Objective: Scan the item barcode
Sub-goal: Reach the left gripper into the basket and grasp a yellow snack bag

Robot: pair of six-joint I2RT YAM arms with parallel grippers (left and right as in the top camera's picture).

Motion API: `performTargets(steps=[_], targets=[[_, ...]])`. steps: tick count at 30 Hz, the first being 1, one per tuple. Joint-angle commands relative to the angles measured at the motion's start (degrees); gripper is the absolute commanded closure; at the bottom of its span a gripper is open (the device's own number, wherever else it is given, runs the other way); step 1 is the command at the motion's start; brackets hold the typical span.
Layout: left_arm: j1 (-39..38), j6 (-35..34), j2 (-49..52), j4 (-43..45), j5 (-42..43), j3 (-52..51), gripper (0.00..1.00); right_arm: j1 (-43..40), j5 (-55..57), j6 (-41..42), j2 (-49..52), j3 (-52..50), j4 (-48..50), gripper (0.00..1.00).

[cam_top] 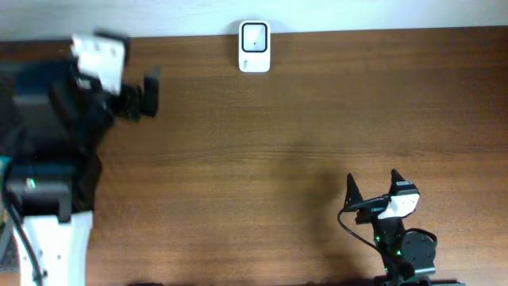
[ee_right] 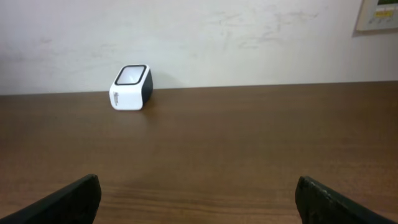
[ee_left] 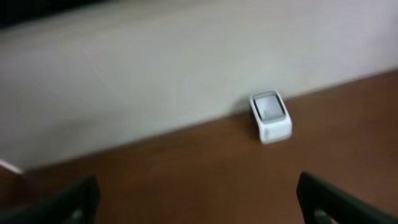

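Observation:
A small white scanner [cam_top: 254, 46] with a dark-framed window stands at the table's far edge, centre. It also shows in the left wrist view [ee_left: 270, 116] and the right wrist view [ee_right: 130, 88]. No item or barcode is in view. My left gripper [cam_top: 153, 94] is at the far left, pointing right toward the scanner, open and empty [ee_left: 199, 205]. My right gripper [cam_top: 374, 184] is near the front edge on the right, pointing at the far wall, open with nothing between its fingers [ee_right: 198, 199].
The brown wooden table [cam_top: 262, 151] ends at a pale wall [ee_right: 249, 37] just behind the scanner. A framed sheet [ee_right: 379, 15] hangs on the wall at far right. The left arm's dark body and white base [cam_top: 51, 230] fill the left edge.

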Motion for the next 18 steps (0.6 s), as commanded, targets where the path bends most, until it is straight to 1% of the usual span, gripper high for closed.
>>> performTargets(steps=[1,2,4,5,6,7,8,9,10,11,12,13,15,18], targets=[[0.0,-0.1,10.7,-14.5,1.1,18.7,0.01,0.3,0.1,-0.3,-0.3,-0.5,-0.1,0.01],[-0.1,-0.1,12.4,-16.2,1.0,20.9,0.01,0.3,0.1,-0.3,-0.3,-0.5,-0.1,0.01],[0.0,-0.1,14.8,-18.1,-1.1,21.4,0.01,0.3,0.1,-0.3,-0.3,-0.5,-0.1,0.01],[0.0,1.3,15.3,-18.5,-1.1,21.4,0.01,0.3,0.1,-0.3,-0.3,-0.5,-0.1,0.01],[1.3,1.1,15.8,-18.2,-3.5,21.4,0.01,0.3,0.1,-0.3,-0.3,-0.5,-0.1,0.01],[3.3,-0.9,16.0,-18.0,-4.9,21.4,0.01,0.3,0.1,-0.3,-0.3,-0.5,-0.1,0.01],[10.4,-6.7,16.0,-18.3,-5.4,21.5,0.01,0.3,0.1,-0.3,-0.3,-0.5,-0.1,0.01],[15.9,-9.8,16.0,-18.9,-5.4,21.5,0.01,0.3,0.1,-0.3,-0.3,-0.5,-0.1,0.01],[19.4,-11.0,16.0,-19.4,-5.4,21.5,0.01,0.3,0.1,-0.3,-0.3,-0.5,-0.1,0.01],[25.1,-12.5,16.2,-20.5,-5.4,21.5,0.02,0.3,0.1,-0.3,-0.3,-0.5,-0.1,0.01],[28.5,-14.2,16.4,-21.6,-5.4,21.5,0.02,0.3,0.1,-0.3,-0.3,-0.5,-0.1,0.01],[31.3,-16.0,16.9,-23.2,-5.4,21.5,0.03,0.3,0.1,-0.3,-0.3,-0.5,-0.1,0.01],[34.6,-16.3,18.3,-26.5,-5.4,21.1,0.10,0.3,0.1,-0.3,-0.3,-0.5,-0.1,0.01],[35.1,-16.3,21.6,-30.2,-5.6,20.8,0.14,0.3,0.1,-0.3,-0.3,-0.5,-0.1,0.01]])
